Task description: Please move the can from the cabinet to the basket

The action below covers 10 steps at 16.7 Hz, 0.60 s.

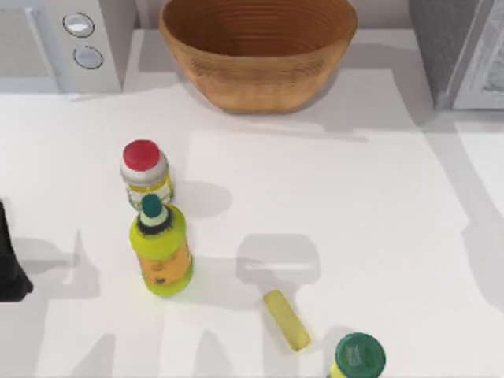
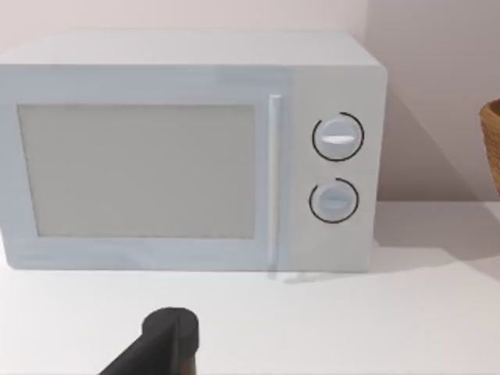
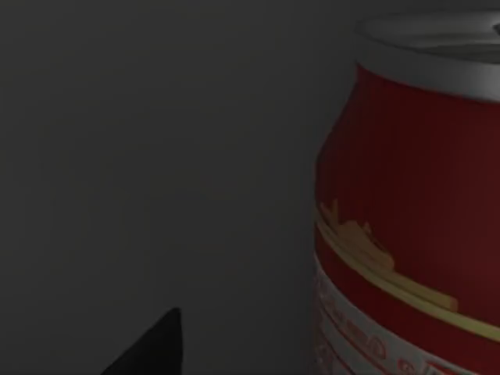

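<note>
The small red drinks can with a silver rim and yellow-and-white label (image 3: 406, 211) stands upright in the dim right wrist view, against a dark grey wall. One dark fingertip of the right gripper (image 3: 152, 348) pokes in beside it, apart from the can; whether that pincer is open or closed cannot be told.

In the top view, the wide tan woven wicker basket (image 1: 260, 75) sits at twelve o'clock on the white table (image 1: 354, 228). The grey boxy cabinet with its pale framed door (image 1: 465, 51) stands at about two o'clock, and the white microwave with two round knobs (image 1: 59, 43) at ten o'clock.

The left arm is parked at nine o'clock, at the table's edge; the left gripper (image 2: 168, 344) points toward the microwave, and its pincer state cannot be told.
</note>
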Each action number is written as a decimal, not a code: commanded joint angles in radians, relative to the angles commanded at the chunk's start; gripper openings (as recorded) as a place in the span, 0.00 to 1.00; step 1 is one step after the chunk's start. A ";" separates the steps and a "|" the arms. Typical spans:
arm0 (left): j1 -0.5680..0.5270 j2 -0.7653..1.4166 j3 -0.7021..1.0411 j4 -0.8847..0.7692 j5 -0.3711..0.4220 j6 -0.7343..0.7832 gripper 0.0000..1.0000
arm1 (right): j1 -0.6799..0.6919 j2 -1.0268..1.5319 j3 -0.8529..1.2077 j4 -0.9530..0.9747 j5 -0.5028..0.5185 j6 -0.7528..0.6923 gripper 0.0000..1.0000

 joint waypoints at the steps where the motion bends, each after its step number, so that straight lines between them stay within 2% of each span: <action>1: 0.000 0.000 0.000 0.000 0.000 0.000 1.00 | 0.000 0.000 0.000 0.000 0.000 0.000 0.85; 10: 0.000 0.000 0.000 0.000 0.000 0.000 1.00 | 0.000 0.000 0.000 0.000 0.000 0.000 0.17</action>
